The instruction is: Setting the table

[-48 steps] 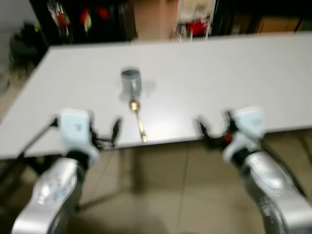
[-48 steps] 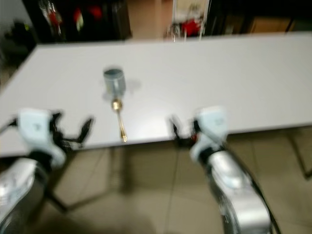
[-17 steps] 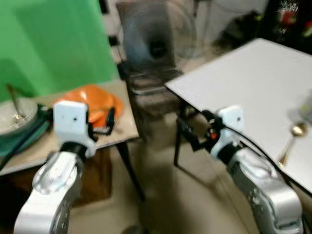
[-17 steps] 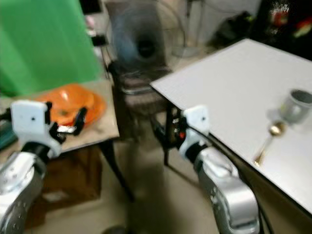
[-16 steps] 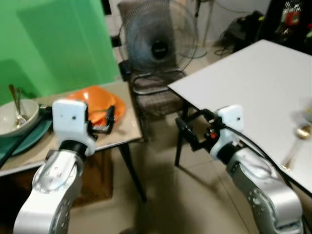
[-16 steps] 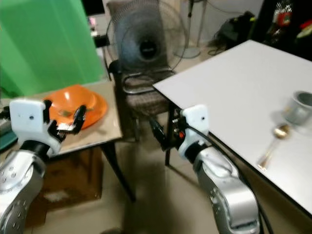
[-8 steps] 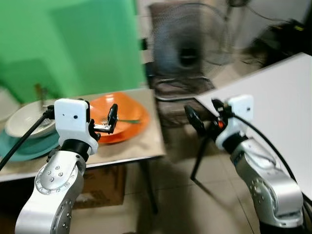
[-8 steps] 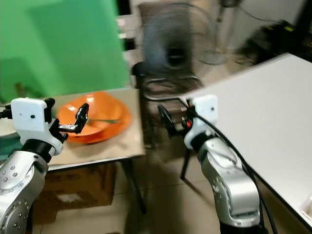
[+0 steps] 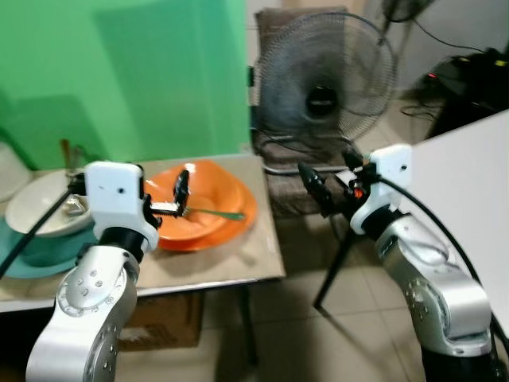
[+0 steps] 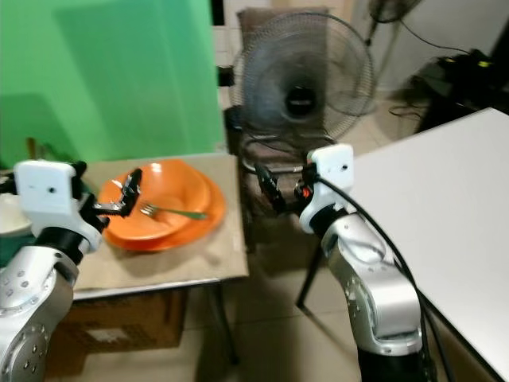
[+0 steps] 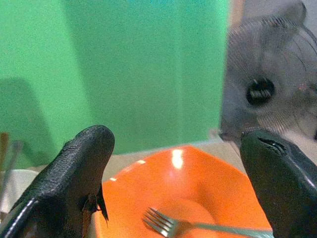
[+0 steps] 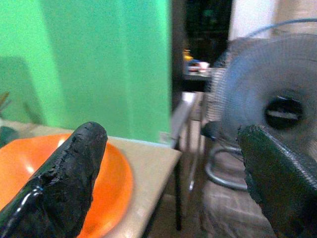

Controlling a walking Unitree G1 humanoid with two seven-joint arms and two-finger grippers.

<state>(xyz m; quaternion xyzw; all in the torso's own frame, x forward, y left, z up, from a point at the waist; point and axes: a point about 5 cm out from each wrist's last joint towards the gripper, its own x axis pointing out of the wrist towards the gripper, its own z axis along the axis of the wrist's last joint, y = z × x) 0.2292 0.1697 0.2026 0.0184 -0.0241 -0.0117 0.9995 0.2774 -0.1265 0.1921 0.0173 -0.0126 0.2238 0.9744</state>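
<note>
Silver metal fork (image 9: 213,213) lay in shallow orange plastic bowl (image 9: 231,208) on small beige table (image 9: 254,259), handle pointing robot's right. Left gripper (image 9: 180,195) wide open, empty, hovered nearest; right gripper (image 9: 318,189) open, empty, farther off.

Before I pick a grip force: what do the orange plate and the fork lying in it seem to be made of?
The orange plate looks like glossy plastic or melamine: uniform bright colour with a soft highlight; glazed ceramic cannot be ruled out. The fork looks like polished metal, probably steel: thin, silvery-grey, reflective tines. The left claw, open, hovers just before the plate.
</note>
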